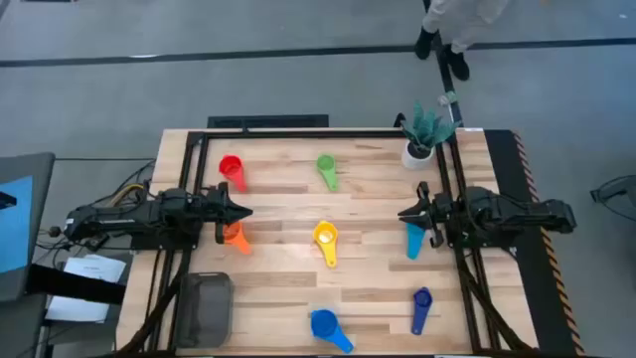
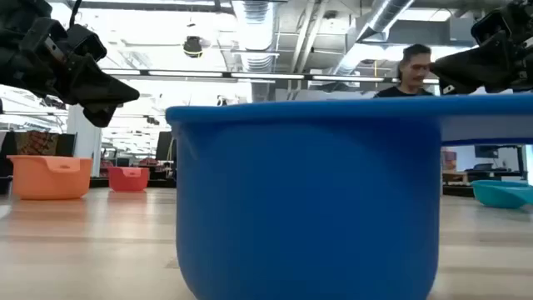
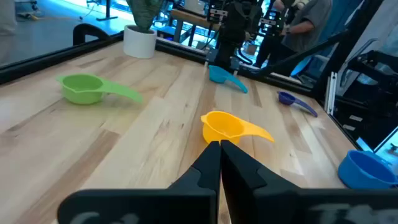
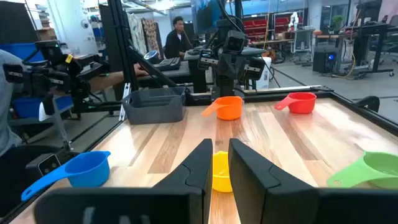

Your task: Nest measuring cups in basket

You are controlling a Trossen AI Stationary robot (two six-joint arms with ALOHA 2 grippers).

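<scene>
wooden table (image 1: 288, 209), person (image 4: 176, 36) beyond it

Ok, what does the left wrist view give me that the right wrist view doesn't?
Only the left wrist view shows the teal cup, the dark blue-purple cup and the white plant pot, with the right arm above the teal cup. Only the right wrist view shows the basket, the orange cup and the red cup, with the left arm behind the orange cup. Both show the yellow cup, green cup and blue cup on the wooden table.
</scene>
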